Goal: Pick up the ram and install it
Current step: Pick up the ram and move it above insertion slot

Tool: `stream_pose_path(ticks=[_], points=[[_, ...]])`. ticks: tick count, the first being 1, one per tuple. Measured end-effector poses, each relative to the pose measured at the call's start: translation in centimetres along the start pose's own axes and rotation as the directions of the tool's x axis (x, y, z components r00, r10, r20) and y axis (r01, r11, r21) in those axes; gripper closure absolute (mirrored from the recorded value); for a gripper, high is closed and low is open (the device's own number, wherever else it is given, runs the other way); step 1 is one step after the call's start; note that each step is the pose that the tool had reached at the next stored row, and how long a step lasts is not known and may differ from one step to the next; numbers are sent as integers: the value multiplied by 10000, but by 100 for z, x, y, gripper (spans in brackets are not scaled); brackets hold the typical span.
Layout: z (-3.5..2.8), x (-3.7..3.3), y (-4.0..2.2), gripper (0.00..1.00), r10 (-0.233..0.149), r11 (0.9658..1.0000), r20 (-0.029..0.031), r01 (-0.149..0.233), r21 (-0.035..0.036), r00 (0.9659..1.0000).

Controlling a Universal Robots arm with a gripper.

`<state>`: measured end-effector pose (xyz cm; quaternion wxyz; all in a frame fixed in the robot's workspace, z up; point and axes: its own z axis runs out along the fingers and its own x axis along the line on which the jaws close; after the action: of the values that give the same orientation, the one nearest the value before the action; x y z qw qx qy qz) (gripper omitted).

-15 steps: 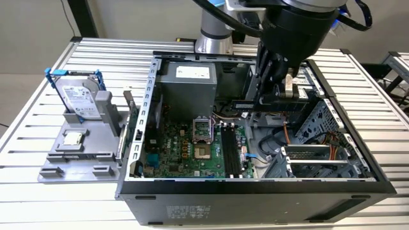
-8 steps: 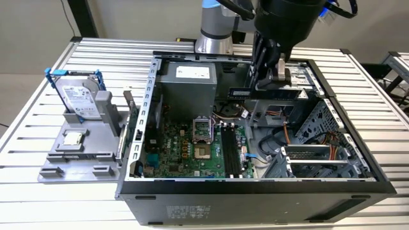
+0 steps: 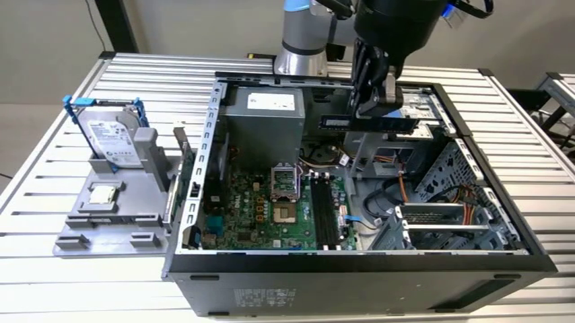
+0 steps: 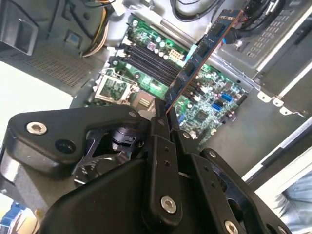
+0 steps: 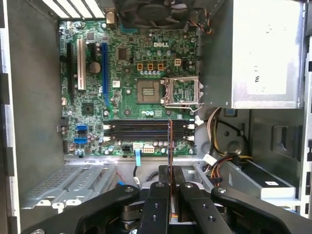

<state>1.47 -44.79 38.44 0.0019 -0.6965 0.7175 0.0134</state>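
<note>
Currently: gripper [image 3: 378,108] clamped on the ram [image 3: 337,122], above the open case [image 3: 359,259], one o'clock from the memory slots [image 3: 328,212]. Step: carrying, unseated. Seating likely needs the ram turned parallel to the slots.

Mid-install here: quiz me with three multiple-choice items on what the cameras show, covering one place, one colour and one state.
1. Where is the ram?
A. seated in a memory slot
B. above the open case, clear of the motherboard
C. on the grey stand

2. The bracket on the hard drive is:
A. red
B. yellow
C. blue

3. The pincer is:
A. shut on the ram
B. open and empty
C. shut on the hard drive

Key:
1 B: the exterior view shows the stick held over the case.
2 C: blue arms frame the drive.
3 A: both wrist views show the stick clamped between the fingers.
</note>
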Motion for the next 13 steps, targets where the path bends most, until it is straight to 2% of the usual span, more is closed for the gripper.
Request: stream_pose_path(ticks=[3,13], points=[[1,-28,4,100,1,10000,-1,-1,0,10000],[2,-31,43,100,1,10000,0,-1,5,10000]])
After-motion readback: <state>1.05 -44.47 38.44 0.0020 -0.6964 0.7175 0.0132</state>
